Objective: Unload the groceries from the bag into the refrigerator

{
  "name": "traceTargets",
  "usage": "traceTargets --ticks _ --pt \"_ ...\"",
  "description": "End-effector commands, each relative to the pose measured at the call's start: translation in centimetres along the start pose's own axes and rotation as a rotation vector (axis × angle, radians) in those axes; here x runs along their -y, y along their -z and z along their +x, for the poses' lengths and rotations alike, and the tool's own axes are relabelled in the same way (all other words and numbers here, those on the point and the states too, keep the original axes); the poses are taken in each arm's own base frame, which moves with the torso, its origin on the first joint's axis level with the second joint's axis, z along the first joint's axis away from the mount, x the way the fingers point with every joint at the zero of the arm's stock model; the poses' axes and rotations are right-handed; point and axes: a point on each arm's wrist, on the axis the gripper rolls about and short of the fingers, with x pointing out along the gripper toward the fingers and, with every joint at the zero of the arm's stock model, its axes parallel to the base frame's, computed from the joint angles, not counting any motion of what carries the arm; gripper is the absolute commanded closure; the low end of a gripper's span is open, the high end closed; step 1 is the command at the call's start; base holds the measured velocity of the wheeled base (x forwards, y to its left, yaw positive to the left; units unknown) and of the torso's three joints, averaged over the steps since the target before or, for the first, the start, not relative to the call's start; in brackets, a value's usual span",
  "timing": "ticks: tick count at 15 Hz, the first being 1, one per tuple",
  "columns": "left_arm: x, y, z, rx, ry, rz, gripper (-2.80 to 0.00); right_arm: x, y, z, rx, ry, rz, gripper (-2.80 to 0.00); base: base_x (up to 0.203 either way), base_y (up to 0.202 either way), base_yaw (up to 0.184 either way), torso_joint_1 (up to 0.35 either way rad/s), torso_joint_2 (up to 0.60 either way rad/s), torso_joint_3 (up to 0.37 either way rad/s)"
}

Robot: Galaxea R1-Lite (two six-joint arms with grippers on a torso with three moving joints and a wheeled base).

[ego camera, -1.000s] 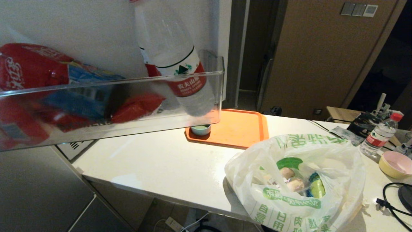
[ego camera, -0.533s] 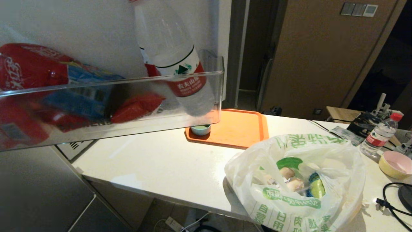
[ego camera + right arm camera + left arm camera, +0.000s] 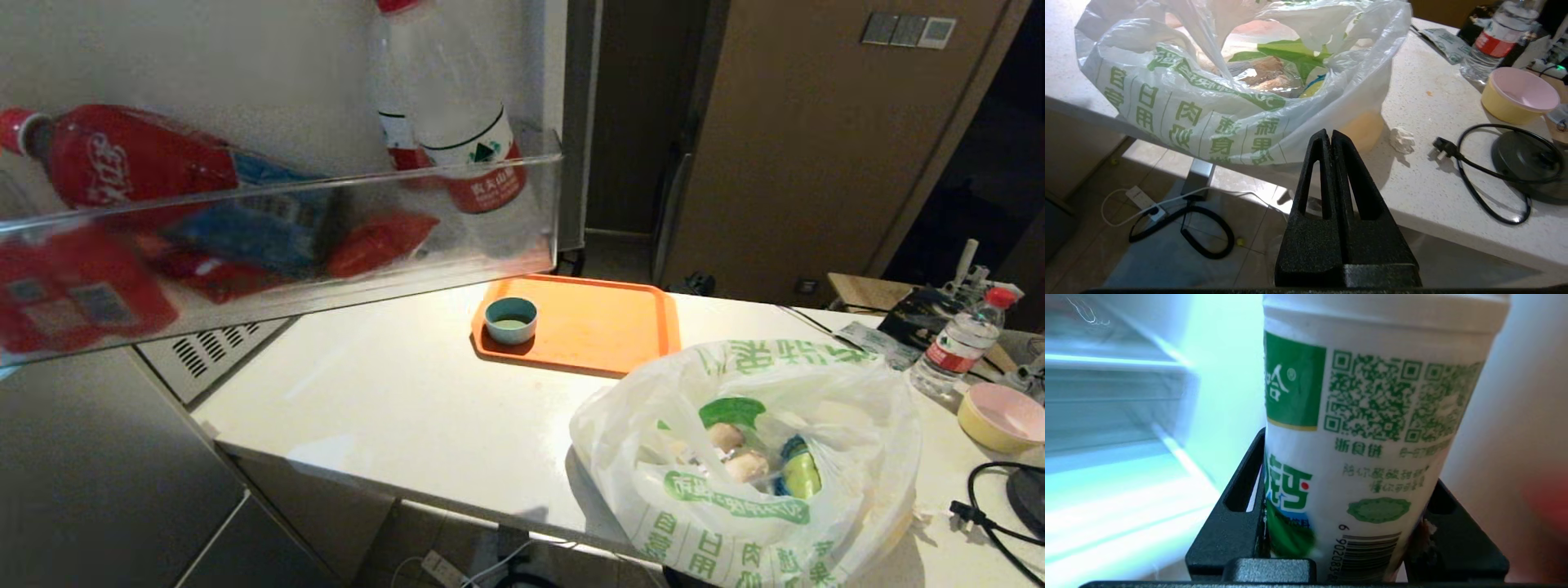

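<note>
At the left wrist: the left gripper (image 3: 1339, 539) is clamping the base of a white bottle (image 3: 1367, 437) with a green label, one black finger (image 3: 1237, 522) on each side. The grip is sitting low, probably so the bottle's body can go in ahead of the fingers.
Just past the bottle: the refrigerator interior (image 3: 1126, 428) is glowing pale, with clear shelves running across it. The bottle is pointing that way, so shelving looks like the step in hand. How close it is to a shelf cannot be told.
At the right wrist: the right gripper (image 3: 1331, 143) is hanging by the counter's near edge with its fingers pressed together, holding nothing. It looks parked.
On the counter, near: the bag (image 3: 747, 457) is sitting open-mouthed on the white counter (image 3: 392, 408), overhanging the front edge a little. Pale lumps (image 3: 735, 453) and a yellow-green pack (image 3: 804, 474) are lying inside, so much of the job appears to remain.
Counter, further back: an orange tray (image 3: 604, 327) is carrying a small teal cup (image 3: 511, 319). To the right are a yellow bowl (image 3: 1000, 416) and a water bottle (image 3: 955, 351).
Overhead, left: the open refrigerator door's clear bin (image 3: 277, 253) is holding a red cola bottle (image 3: 122, 167), red and blue packs, and a tall water bottle (image 3: 457, 114).
Risk: the open door is crowding the head view; neither arm is showing there.
</note>
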Motion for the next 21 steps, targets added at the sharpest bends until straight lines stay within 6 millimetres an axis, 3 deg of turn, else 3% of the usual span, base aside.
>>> traceTargets --ticks 1,3,11,21 --pt "-0.7 1.6 3.4 -0.036 -0.033 0.013 0.0 0.0 0.0 0.0 -0.002 -0.001 -0.001 0.0 0.0 0.0 0.0 0.0 0.0 0.0" --pt "-1.2 1.5 4.0 -0.028 -0.051 0.042 0.0 0.0 0.0 0.0 -0.002 -0.001 -0.001 0.0 0.0 0.0 0.0 0.036 0.01 -0.01" --pt "-1.4 1.0 3.6 0.002 -0.047 0.087 0.0 0.0 0.0 0.0 -0.002 -0.001 -0.001 0.0 0.0 0.0 0.0 0.0 0.0 0.0" --pt "-4.3 -0.1 5.1 0.044 -0.105 0.134 0.0 0.0 0.0 0.0 -0.002 0.0 -0.001 0.0 0.0 0.0 0.0 0.0 0.0 0.0"
